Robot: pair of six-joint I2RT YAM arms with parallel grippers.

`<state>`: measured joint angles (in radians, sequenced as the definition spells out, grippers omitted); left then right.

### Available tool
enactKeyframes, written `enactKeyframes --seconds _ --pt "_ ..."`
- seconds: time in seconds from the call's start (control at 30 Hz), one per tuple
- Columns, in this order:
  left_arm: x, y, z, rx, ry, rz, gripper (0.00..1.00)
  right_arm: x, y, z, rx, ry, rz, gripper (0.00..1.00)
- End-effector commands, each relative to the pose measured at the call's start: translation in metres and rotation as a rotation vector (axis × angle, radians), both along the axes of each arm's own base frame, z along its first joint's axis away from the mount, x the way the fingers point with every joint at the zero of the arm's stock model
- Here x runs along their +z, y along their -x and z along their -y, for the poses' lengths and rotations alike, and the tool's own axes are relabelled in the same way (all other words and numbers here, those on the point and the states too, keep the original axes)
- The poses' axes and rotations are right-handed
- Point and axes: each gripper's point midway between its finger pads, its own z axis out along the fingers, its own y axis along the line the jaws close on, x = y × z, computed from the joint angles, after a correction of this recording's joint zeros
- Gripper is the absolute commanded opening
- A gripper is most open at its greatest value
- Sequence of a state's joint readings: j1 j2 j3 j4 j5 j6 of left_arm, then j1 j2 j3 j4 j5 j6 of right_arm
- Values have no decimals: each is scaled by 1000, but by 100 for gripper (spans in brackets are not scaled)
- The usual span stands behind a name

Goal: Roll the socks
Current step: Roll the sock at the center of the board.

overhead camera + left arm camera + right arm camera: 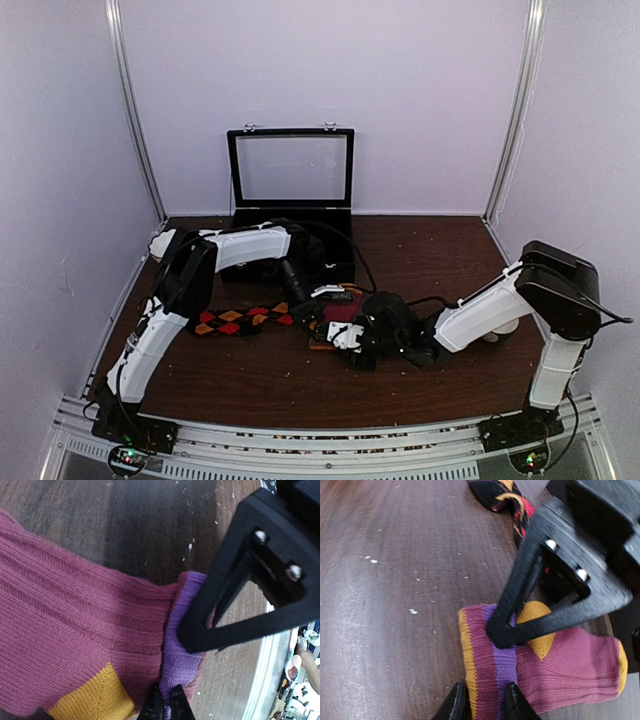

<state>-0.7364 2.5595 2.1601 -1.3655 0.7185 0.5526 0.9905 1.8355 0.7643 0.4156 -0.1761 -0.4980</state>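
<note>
- The pink sock (560,665) lies on the table (395,580) at mid-table, between the two arms. It is a ribbed knit in magenta, with an orange edge stripe, a purple band, an orange heel patch and an orange rim at its far end.
- The argyle sock (240,320) lies stretched flat to the left of the pink one. It is black with red and orange diamonds, and its near end reaches the grippers.
- The table is dark wood-grain, scuffed and dotted with pale specks.
- The left gripper (166,706) is clenched. Its tips meet on the purple band, which is puckered into a ridge there.
- The right gripper (485,702) has its tips apart, straddling the striped end of the pink sock. The fabric between them lies flat.
- Each wrist view shows the other arm's finger as a black hollow triangular frame with two silver screw heads. The right wrist view has the left finger (517,580) pressing on the purple band.
- Only the top view shows the black case (290,170) at the back of the table, its clear-paned lid standing open.
</note>
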Motion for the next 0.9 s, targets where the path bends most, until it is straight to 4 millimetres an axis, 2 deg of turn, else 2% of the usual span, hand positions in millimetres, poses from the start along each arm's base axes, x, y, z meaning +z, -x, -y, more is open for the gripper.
enactKeyframes --seconds 0.0,0.1,0.23,0.33,0.43,0.63,0.73,0.87 --pt "-30 -9 -19 -24 -77 28 5 -19 1 4 13 51 -58 23" --pt "-28 -8 -19 -28 -71 26 10 -25 4 5 15 66 -82 13" --pt "-20 -1 -21 -40 -34 11 38 -33 5 7 1 72 -137 7" --pt "-9 2 -26 -29 3 25 47 -40 7 11 -20 76 -210 4" --pt "10 -3 -31 -2 50 52 51 -46 10 15 -35 76 -285 1" --pt "53 -28 -36 95 149 139 57 -55 27 20 -35 81 -420 0" --pt "65 -32 -39 104 158 164 61 -58 34 23 -60 87 -486 0" --pt "76 -26 -41 81 193 181 60 -63 48 26 -84 91 -600 0"
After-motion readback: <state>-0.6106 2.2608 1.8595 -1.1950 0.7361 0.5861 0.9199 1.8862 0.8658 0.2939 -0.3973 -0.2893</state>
